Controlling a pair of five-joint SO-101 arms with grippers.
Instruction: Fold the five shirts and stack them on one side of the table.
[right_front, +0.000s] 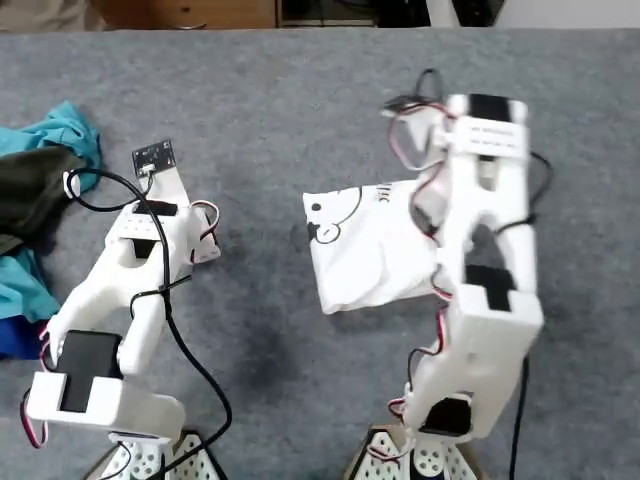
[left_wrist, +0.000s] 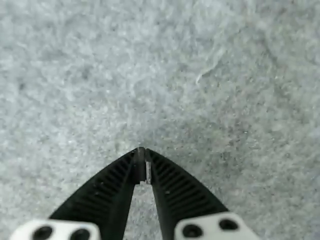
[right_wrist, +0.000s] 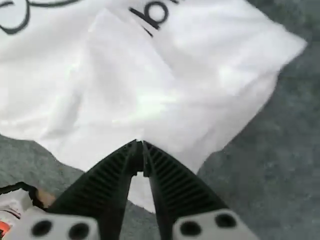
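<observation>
A: White shirt (right_front: 365, 250) — where?
B: Directly beneath my right gripper (right_wrist: 140, 146), fingers pressed together. Left of the shirt, my left gripper (left_wrist: 141, 153), likewise closed, hangs over grey table (right_front: 260, 100). Farther left of the shirt lies the teal-and-dark pile (right_front: 38, 205).

Backdrop: grey fuzzy table top, thin strip of room along the far edge.

Table (right_front: 270, 110) is covered side to side in grey felt-like fabric with a short, slightly mottled nap. Close up in the left wrist view, a pale fibre (left_wrist: 212, 65) lies curled on it. Past the far edge in the high view: wooden furniture (right_front: 200, 12) in warm brown, a dark gap (right_front: 330, 10) beside it, then a pale panel (right_front: 570, 12) at the corner. Light is even and diffuse, with soft shadows on the fabric.
</observation>
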